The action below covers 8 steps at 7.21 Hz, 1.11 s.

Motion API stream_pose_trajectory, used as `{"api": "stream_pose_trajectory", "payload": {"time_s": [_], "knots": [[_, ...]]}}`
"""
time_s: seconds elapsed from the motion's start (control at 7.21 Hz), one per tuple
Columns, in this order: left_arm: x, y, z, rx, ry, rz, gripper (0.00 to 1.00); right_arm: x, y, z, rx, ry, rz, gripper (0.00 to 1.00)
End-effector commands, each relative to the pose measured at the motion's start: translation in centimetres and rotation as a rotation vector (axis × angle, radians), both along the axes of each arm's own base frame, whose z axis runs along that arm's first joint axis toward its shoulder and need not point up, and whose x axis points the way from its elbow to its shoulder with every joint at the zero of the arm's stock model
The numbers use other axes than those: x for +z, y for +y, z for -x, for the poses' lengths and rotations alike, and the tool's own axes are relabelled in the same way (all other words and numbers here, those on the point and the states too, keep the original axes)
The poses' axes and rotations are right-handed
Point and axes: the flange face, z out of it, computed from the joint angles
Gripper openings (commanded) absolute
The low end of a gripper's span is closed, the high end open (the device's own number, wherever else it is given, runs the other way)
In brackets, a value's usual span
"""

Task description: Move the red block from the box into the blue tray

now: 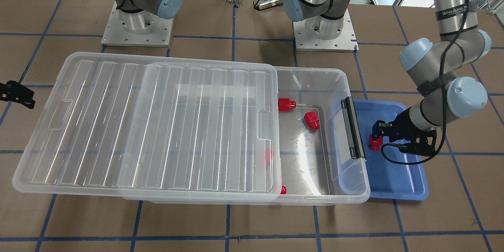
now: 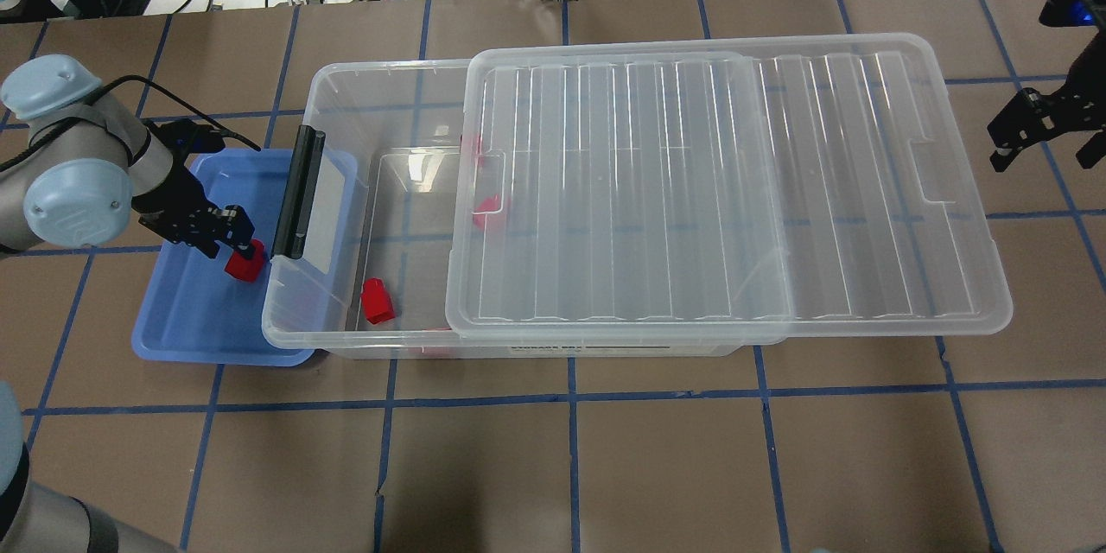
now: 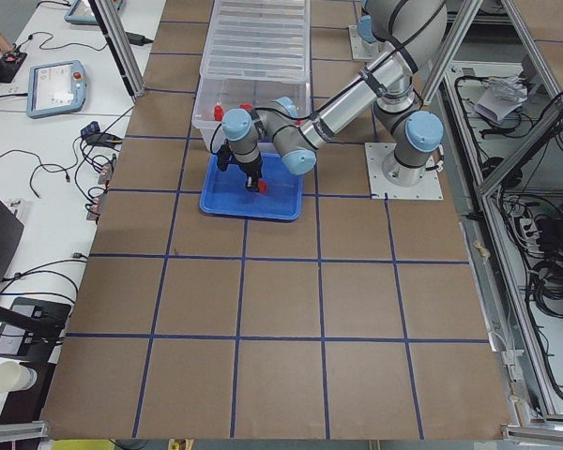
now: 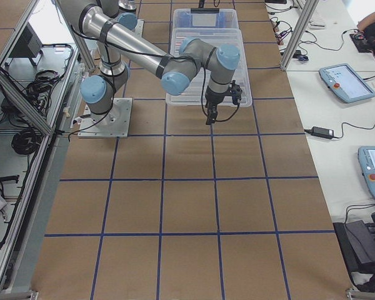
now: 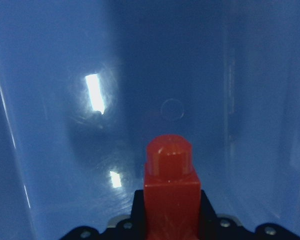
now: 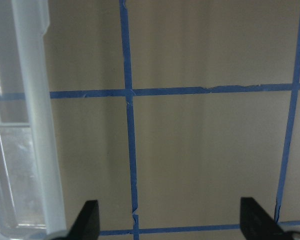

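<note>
My left gripper (image 2: 235,252) is opening around a red block (image 2: 244,265) low inside the blue tray (image 2: 186,320), close to the box's black handle (image 2: 298,194). In the left wrist view the red block (image 5: 170,185) sits between the jaws with its stub pointing at the tray floor (image 5: 165,75). I cannot tell whether it touches the floor. The clear box (image 1: 338,82) holds several more red blocks, two in the open part (image 1: 286,104) (image 1: 312,120). My right gripper (image 2: 1043,157) is open and empty, beyond the lid's far end.
The ribbed clear lid (image 2: 726,190) is slid sideways, covers most of the box and overhangs its right end. The right wrist view shows the lid's edge (image 6: 35,125) beside bare brown tabletop (image 6: 205,150) with blue tape lines. Both arm bases (image 1: 325,35) stand behind the box.
</note>
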Motion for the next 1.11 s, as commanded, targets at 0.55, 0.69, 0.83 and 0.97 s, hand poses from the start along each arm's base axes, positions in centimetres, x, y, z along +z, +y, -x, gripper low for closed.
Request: {"api": "stream_pose_trajectory", "payload": {"time_s": [0.55, 0.69, 0.83, 0.97], "knots": [[22.6, -1.5, 17.0, -0.003, -0.063, 0.074, 1.00, -1.6, 0.2, -1.4, -0.001, 0.004, 0.025, 1.00], [23.0, -1.0, 19.6, 0.050, -0.075, 0.082, 1.00, -1.4, 0.1, -2.1, 0.009, 0.004, 0.028, 1.00], [23.2, -0.8, 21.3, 0.062, -0.111, 0.094, 1.00, -1.5, -0.2, -3.4, 0.032, 0.001, 0.027, 1.00], [24.4, 0.1, 22.2, 0.052, -0.117, 0.114, 1.00, -1.4, -0.4, -4.2, 0.026, 0.003, 0.030, 1.00]]}}
